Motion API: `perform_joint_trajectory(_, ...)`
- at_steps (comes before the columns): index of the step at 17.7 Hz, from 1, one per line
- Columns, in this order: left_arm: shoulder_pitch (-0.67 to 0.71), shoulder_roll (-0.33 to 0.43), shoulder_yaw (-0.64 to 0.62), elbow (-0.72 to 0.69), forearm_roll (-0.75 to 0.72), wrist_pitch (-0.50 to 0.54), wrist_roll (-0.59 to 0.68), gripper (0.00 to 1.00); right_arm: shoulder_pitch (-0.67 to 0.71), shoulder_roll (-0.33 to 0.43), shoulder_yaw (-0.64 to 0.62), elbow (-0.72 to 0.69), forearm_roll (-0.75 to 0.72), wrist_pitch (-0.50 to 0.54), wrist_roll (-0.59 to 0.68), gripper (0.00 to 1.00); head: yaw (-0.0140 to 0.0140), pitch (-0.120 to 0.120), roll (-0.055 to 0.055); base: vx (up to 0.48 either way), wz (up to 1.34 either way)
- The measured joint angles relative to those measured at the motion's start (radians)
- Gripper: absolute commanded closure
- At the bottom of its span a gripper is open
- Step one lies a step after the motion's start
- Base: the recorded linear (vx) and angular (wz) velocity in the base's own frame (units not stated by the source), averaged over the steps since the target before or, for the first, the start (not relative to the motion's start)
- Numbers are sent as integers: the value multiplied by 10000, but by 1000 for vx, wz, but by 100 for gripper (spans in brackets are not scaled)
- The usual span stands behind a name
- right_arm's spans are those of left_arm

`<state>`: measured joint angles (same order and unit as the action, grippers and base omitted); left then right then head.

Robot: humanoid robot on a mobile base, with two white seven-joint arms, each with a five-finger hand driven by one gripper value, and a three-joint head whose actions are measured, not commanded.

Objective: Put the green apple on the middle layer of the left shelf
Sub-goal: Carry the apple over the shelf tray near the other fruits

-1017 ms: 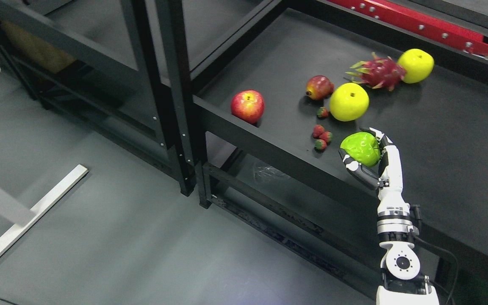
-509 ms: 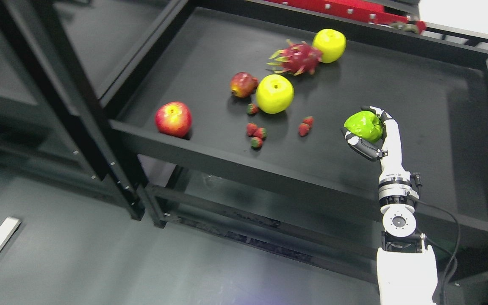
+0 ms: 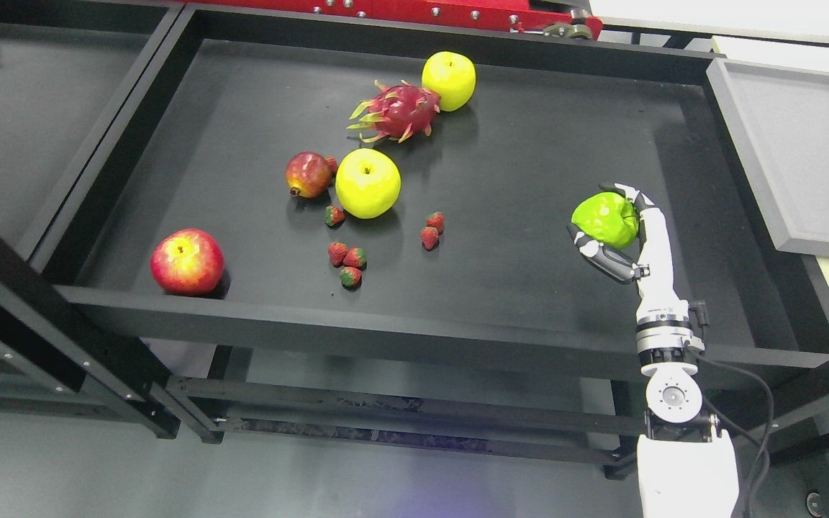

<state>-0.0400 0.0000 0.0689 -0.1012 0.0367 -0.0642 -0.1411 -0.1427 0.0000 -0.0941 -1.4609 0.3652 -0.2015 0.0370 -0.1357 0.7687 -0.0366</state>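
Our right hand (image 3: 619, 234) has its fingers clamped around the green apple (image 3: 606, 219), held above the black shelf tray (image 3: 529, 302), well apart from the strawberries (image 3: 346, 257)

Right arm comes up from the bottom edge, forearm near vertical, wrist straight. Right hand (image 3: 619, 234) sits above the shelf tray (image 3: 458, 334), fingers curled around the green apple (image 3: 605, 219).

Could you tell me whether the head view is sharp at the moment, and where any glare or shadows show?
Head view: sharp, no motion blur; the green apple in the right hand is crisp. Soft shadows sit under the red apple; a faint bluish sheen shows on the floor.
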Motion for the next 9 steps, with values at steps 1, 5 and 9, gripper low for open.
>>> perform_joint_trajectory(1,0,0,0,0,0,10,0,0,64,0,1,-31,-133,-133,26,100,0,0,0,113,-56)
perform_joint_trajectory(5,1,0,-1,0,0,59,0,0,218,0,53,-120,-490,-230,-144,100,0,0,0,100,2)
perform_joint_trajectory(9,1,0,0,0,0,68,0,0,258,0,106,-179,-648,-268,-249,99,0,0,0,103,48)
